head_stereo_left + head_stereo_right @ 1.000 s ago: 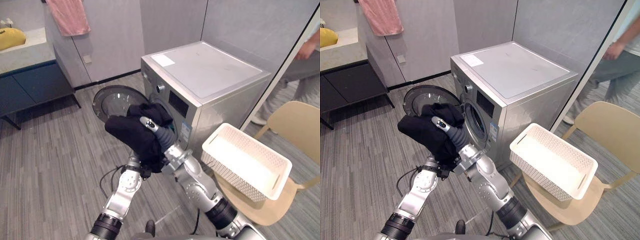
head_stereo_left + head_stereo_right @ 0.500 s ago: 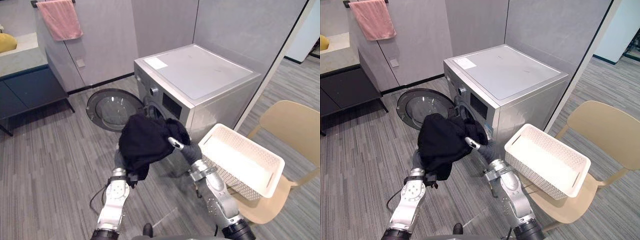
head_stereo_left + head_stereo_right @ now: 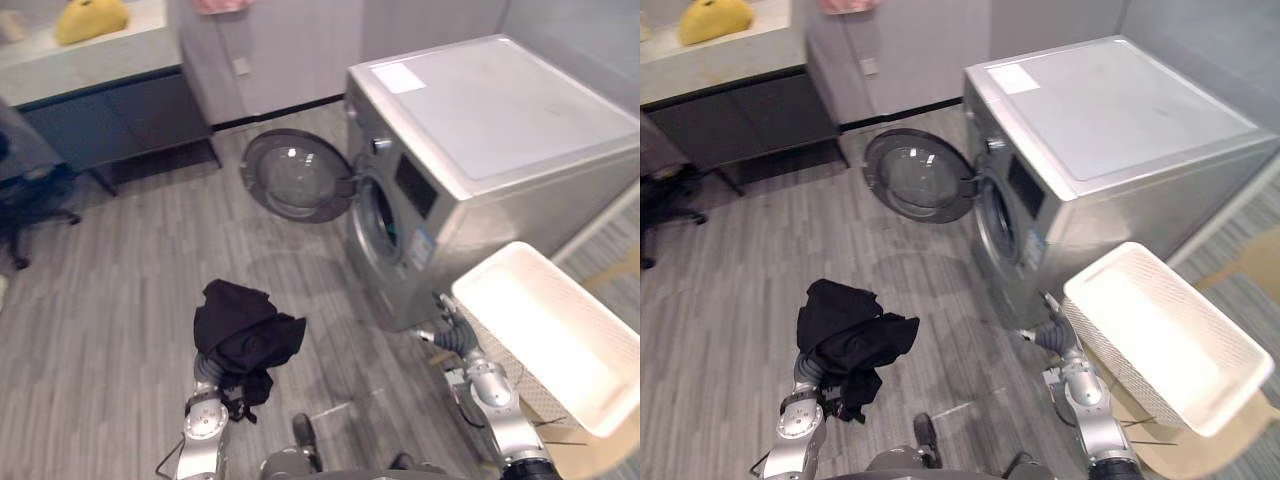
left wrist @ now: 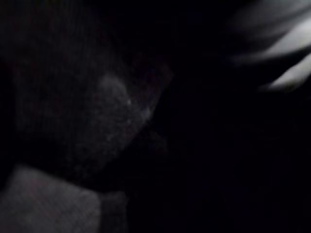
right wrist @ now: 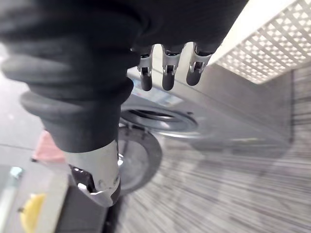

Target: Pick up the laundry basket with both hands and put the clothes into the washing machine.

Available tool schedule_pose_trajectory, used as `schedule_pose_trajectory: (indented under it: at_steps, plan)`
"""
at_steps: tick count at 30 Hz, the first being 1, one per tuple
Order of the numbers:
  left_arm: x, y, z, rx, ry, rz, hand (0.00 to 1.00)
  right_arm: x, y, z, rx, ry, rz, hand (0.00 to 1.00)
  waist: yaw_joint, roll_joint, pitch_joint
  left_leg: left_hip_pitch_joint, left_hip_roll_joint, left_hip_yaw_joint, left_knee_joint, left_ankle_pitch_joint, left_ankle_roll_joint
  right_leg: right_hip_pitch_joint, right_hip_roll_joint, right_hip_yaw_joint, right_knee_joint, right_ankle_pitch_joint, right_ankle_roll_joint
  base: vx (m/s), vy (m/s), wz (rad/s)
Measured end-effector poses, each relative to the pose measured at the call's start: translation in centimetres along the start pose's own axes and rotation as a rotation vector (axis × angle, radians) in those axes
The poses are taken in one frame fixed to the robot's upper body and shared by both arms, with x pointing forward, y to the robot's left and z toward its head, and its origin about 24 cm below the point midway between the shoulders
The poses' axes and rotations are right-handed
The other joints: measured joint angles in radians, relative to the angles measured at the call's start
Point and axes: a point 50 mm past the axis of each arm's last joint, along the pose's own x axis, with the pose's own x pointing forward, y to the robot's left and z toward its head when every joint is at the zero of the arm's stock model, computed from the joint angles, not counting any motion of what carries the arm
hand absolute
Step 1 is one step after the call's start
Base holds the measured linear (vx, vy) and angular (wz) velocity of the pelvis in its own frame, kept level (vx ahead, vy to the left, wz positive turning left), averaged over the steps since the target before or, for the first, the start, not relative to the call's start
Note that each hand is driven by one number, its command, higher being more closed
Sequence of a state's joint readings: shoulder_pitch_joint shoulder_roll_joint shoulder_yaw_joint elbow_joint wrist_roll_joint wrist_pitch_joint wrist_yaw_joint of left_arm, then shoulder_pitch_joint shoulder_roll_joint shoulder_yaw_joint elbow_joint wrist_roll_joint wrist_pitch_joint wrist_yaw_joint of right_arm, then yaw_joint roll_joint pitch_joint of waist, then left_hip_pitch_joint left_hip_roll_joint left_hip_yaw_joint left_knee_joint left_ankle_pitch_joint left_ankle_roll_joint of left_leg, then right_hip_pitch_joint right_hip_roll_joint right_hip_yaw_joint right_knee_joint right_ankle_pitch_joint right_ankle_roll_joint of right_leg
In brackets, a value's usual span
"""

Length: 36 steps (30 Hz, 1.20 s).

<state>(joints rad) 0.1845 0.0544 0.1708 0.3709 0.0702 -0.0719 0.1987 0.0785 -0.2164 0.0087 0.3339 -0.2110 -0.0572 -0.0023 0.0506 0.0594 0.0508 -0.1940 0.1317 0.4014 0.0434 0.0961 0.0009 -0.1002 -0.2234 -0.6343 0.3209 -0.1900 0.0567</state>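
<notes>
Black clothes point(image 3: 245, 335): one bunched dark bundle, held up above the grey plank floor point(image 3: 110, 310). It lies well to the left of the washing machine point(image 3: 500, 130) and apart from its door.

Left hand point(image 3: 206, 372): buried under the bundle, which drapes over it. The wrist end emerges below the cloth. In the left wrist view dark fabric lies against the lens, so I cannot tell how the fingers are set.

Right hand point(image 5: 167, 73): low, between the machine's lower front corner and the laundry basket point(image 3: 555, 335), just beside the basket's near corner. The fingers hang straight with the thumb apart from them, and they hold nothing.

Laundry basket: white with perforated walls, resting on a beige chair point(image 3: 1240, 270) to the right of the machine.

Washing machine: silver front-loader. The round door point(image 3: 295, 175) is swung fully open to the left, and the drum opening point(image 3: 378, 215) is exposed.

Surroundings: a counter point(image 3: 100, 45) over dark cabinets stands at the far left, carrying a yellow object point(image 3: 90, 18). A dark office chair point(image 3: 30, 195) stands at the left edge.
</notes>
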Motion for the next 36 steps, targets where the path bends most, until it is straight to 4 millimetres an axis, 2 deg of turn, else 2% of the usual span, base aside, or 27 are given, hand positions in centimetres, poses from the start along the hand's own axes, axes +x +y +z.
schedule_pose_trajectory:
  at_steps: [4,5,6,7,8,9,10,11,14,15,16,17,18,19,20,21,22,23,24,26,28,30,32,33,34,35,36]
  plan:
    - [-1.1,1.5,-2.7,0.018,0.113,0.042,1.00,-0.2,2.4,-1.2,0.003,0.073,0.052,0.00,0.021,-0.045,0.028,-0.021,-0.041,-0.030,0.071,-0.084,0.010,0.029,-0.047,-0.028,0.014,-0.029,0.047,0.12,0.070,0.32]
    - [-1.4,1.9,-3.2,0.026,0.133,0.047,1.00,-0.2,2.8,-1.6,0.008,0.096,0.060,0.00,0.021,-0.065,0.034,-0.033,-0.057,-0.040,0.111,-0.119,0.013,0.032,-0.081,-0.039,0.051,-0.057,0.055,0.14,0.145,0.60]
    - [-1.9,2.3,-4.0,0.039,0.167,0.040,1.00,-0.7,3.1,-2.3,0.019,0.130,0.061,0.00,0.019,-0.101,0.047,-0.043,-0.098,-0.058,0.166,-0.176,0.018,0.030,-0.154,-0.035,0.160,-0.095,0.060,0.15,0.121,0.56]
    - [-2.1,2.2,-4.2,0.041,0.179,0.037,1.00,-0.9,3.0,-2.6,0.020,0.141,0.057,0.00,0.019,-0.108,0.052,-0.043,-0.109,-0.075,0.186,-0.194,0.027,0.018,-0.177,0.004,0.218,-0.088,0.043,0.20,0.117,0.67]
    - [-2.4,2.1,-4.5,0.045,0.197,0.031,1.00,-1.1,3.0,-3.2,0.015,0.164,0.056,0.00,0.013,-0.106,0.055,-0.039,-0.120,-0.099,0.218,-0.220,0.040,-0.037,-0.194,0.108,0.332,-0.048,-0.022,0.30,0.130,0.66]
    - [-2.4,2.3,-4.6,0.056,0.203,0.032,1.00,-1.4,3.2,-4.0,0.015,0.202,0.066,0.00,0.004,-0.093,0.066,-0.025,-0.116,-0.133,0.234,-0.244,0.052,-0.122,-0.183,0.251,0.481,0.026,-0.084,0.32,0.134,0.70]
    - [-2.3,2.4,-4.6,0.060,0.203,0.035,1.00,-1.6,3.5,-4.2,0.022,0.216,0.071,0.00,-0.003,-0.083,0.077,-0.018,-0.113,-0.155,0.239,-0.255,0.053,-0.143,-0.160,0.297,0.511,-0.005,-0.045,0.33,0.109,0.69]
    - [-2.2,2.7,-4.4,0.065,0.196,0.042,1.00,-1.6,3.9,-4.4,0.031,0.226,0.079,0.00,-0.016,-0.088,0.088,0.010,-0.112,-0.186,0.228,-0.264,0.059,-0.177,-0.105,0.339,0.509,-0.066,-0.017,0.30,0.064,0.61]
    - [-1.6,2.6,-4.1,0.071,0.188,0.033,1.00,-1.6,3.8,-4.5,0.039,0.233,0.066,0.00,-0.041,-0.083,0.108,0.093,-0.118,-0.232,0.173,-0.287,0.056,-0.276,0.024,0.354,0.315,-0.074,0.000,0.35,0.042,0.49]
    - [-1.1,2.2,-3.9,0.070,0.185,0.024,1.00,-1.8,3.7,-4.9,0.041,0.247,0.057,0.00,-0.049,-0.080,0.115,0.134,-0.124,-0.249,0.138,-0.286,0.046,-0.299,0.064,0.341,0.159,-0.022,0.021,0.43,0.015,0.59]
    - [-1.0,2.1,-3.8,0.069,0.182,0.021,1.00,-1.9,3.8,-5.2,0.042,0.258,0.060,0.00,-0.058,-0.084,0.116,0.151,-0.133,-0.264,0.126,-0.280,0.039,-0.294,0.079,0.339,0.062,0.023,0.019,0.40,-0.036,0.84]
    - [-0.6,1.8,-3.4,0.070,0.171,0.011,1.00,-2.2,3.9,-5.7,0.042,0.283,0.065,0.00,-0.072,-0.099,0.115,0.175,-0.154,-0.289,0.121,-0.291,0.018,-0.304,0.088,0.353,-0.066,0.101,0.000,0.47,-0.096,1.02]
    - [-0.5,1.2,-3.2,0.070,0.162,-0.011,1.00,-2.5,3.8,-6.1,0.041,0.301,0.062,0.00,-0.083,-0.101,0.114,0.200,-0.164,-0.321,0.134,-0.326,0.002,-0.312,0.090,0.381,-0.074,0.177,-0.035,0.49,-0.126,1.03]
    - [-0.4,0.8,-3.0,0.075,0.155,-0.032,1.00,-2.7,3.8,-6.3,0.041,0.310,0.061,0.00,-0.090,-0.102,0.111,0.212,-0.162,-0.336,0.143,-0.346,-0.009,-0.308,0.090,0.388,-0.048,0.211,-0.060,0.58,-0.176,0.79]
    - [-0.5,0.2,-3.0,0.076,0.153,-0.059,1.00,-3.1,3.8,-6.7,0.039,0.326,0.062,0.00,-0.085,-0.081,0.109,0.240,-0.139,-0.347,0.175,-0.378,-0.050,-0.302,0.101,0.372,0.006,0.223,-0.103,0.59,-0.166,0.56]
    - [-0.5,-0.4,-2.8,0.066,0.146,-0.070,1.00,-2.8,3.8,-6.2,0.043,0.309,0.060,0.00,-0.085,-0.054,0.124,0.185,-0.095,-0.316,0.334,-0.388,-0.077,-0.273,0.116,0.345,0.028,0.180,-0.115,0.59,-0.185,0.37]
    - [-0.6,-0.7,-2.7,0.053,0.145,-0.074,1.00,-2.6,3.7,-6.0,0.044,0.298,0.058,0.00,-0.086,-0.042,0.130,0.147,-0.072,-0.298,0.441,-0.388,-0.084,-0.253,0.129,0.336,0.027,0.165,-0.121,0.59,-0.181,0.09]
    - [-1.1,-1.0,-2.8,0.017,0.148,-0.075,1.00,-2.4,3.4,-5.2,0.043,0.261,0.046,0.00,-0.081,-0.008,0.134,0.068,-0.004,-0.258,0.679,-0.344,-0.133,-0.204,0.176,0.334,0.013,0.142,-0.140,0.59,-0.168,-0.51]
    - [-1.6,-1.3,-3.1,0.001,0.159,-0.081,1.00,-2.0,3.0,-4.2,0.038,0.217,0.029,0.00,-0.062,0.006,0.136,0.009,0.069,-0.236,0.870,-0.263,-0.142,-0.148,0.218,0.365,-0.004,0.123,-0.159,0.58,-0.128,-0.77]
    - [-1.7,-1.9,-2.9,0.004,0.149,-0.109,1.00,-1.7,2.5,-3.3,0.040,0.180,-0.011,0.00,-0.042,0.000,0.141,-0.044,0.126,-0.211,1.005,-0.281,-0.116,-0.061,0.246,0.399,-0.044,0.113,-0.170,0.45,-0.052,-0.73]
    - [-1.3,-2.7,-1.6,0.001,0.099,-0.142,1.00,-1.6,2.3,-3.0,0.061,0.168,-0.051,0.00,-0.034,-0.026,0.145,-0.087,0.135,-0.194,0.979,-0.310,-0.070,-0.004,0.239,0.443,-0.082,0.110,-0.172,0.42,-0.018,-0.51]
    - [-1.2,-3.0,-0.7,-0.002,0.055,-0.163,1.00,-1.5,2.1,-2.9,0.061,0.165,-0.070,0.00,-0.027,-0.046,0.150,-0.123,0.130,-0.188,0.860,-0.332,-0.035,0.028,0.222,0.500,-0.102,0.084,-0.137,0.33,0.095,-0.69]
    - [-1.2,-3.7,-0.4,0.006,0.042,-0.192,1.00,-1.7,2.2,-3.1,0.067,0.180,-0.080,0.00,-0.029,-0.041,0.152,-0.139,0.108,-0.251,0.642,-0.336,-0.044,0.041,0.212,0.555,-0.095,0.069,-0.113,0.26,0.246,-0.82]
    - [-1.2,-4.3,-0.2,0.010,0.035,-0.213,1.00,-1.9,2.5,-3.3,0.078,0.188,-0.077,0.00,-0.027,-0.039,0.152,-0.124,0.057,-0.361,0.465,-0.315,-0.075,0.039,0.200,0.598,-0.071,0.046,-0.077,0.20,0.308,-0.90]
    - [-1.3,-4.5,-0.2,0.012,0.033,-0.223,1.00,-2.0,2.6,-3.4,0.079,0.193,-0.076,0.00,-0.026,-0.033,0.152,-0.106,0.043,-0.418,0.386,-0.288,-0.100,0.033,0.200,0.621,-0.053,0.029,-0.057,0.22,0.415,-1.05]
    - [-1.6,-5.1,-0.4,0.003,0.041,-0.236,1.00,-2.2,2.4,-3.7,0.070,0.199,-0.078,0.00,-0.023,0.000,0.144,-0.075,0.042,-0.515,0.282,-0.237,-0.134,0.020,0.223,0.648,-0.024,-0.001,-0.031,0.15,0.383,-1.04]
    - [-1.5,-5.6,-0.7,0.009,0.058,-0.253,1.00,-2.3,3.0,-4.1,0.092,0.227,-0.076,0.00,-0.015,-0.008,0.150,-0.067,0.032,-0.514,0.315,-0.205,-0.155,0.013,0.221,0.694,0.012,-0.029,-0.009,0.14,0.362,-0.92]
